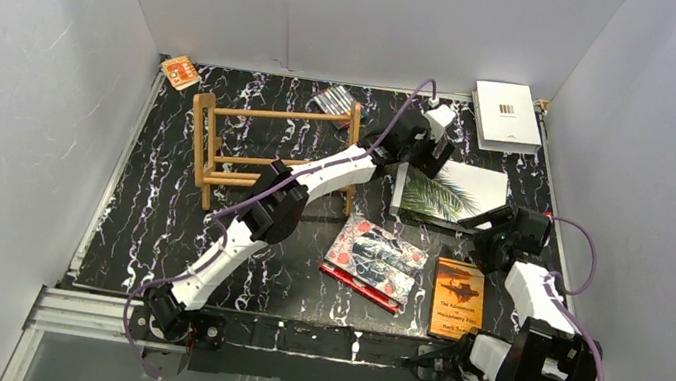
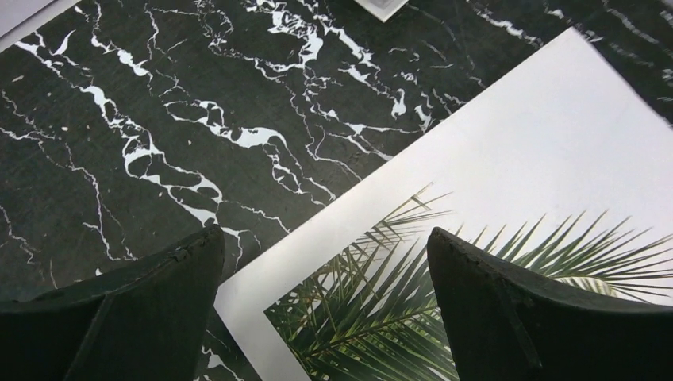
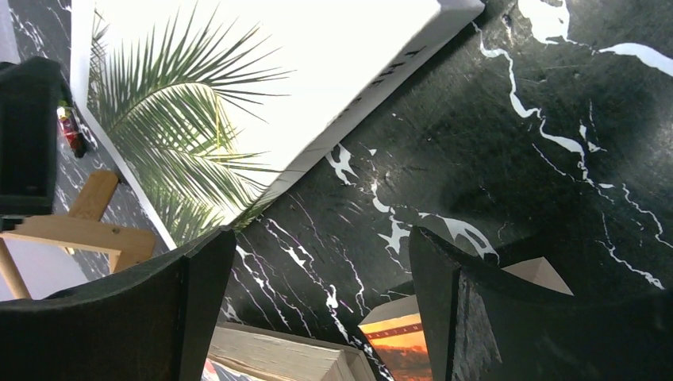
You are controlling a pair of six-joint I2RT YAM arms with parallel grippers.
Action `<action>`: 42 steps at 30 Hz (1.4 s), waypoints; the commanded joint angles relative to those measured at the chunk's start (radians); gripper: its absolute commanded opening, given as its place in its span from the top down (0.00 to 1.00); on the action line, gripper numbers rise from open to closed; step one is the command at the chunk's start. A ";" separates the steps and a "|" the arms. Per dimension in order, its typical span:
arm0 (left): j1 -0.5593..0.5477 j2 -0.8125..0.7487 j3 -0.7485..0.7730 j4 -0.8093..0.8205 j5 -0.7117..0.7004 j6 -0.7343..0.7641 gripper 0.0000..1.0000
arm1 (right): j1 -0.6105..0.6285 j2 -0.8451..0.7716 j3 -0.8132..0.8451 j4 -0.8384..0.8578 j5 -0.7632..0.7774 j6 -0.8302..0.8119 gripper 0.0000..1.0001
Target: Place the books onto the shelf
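Books lie unshelved; our white palm-leaf book rests flat, brown wooden dowel shelf to its left. Left gripper gapes over its corner, right gripper gapes beside it; a corner-only pinch could slip.

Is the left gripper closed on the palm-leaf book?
No, the left gripper is open: in the left wrist view its fingers stand wide apart across the edge of the palm-leaf book, clamping nothing.

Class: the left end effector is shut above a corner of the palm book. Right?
No. The left end effector is open, not shut, above a corner of the palm book, as the left wrist view shows.
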 commanded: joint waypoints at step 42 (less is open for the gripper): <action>0.025 -0.245 -0.307 -0.121 0.332 -0.268 0.11 | 0.005 0.223 -0.001 0.441 -0.160 0.047 0.10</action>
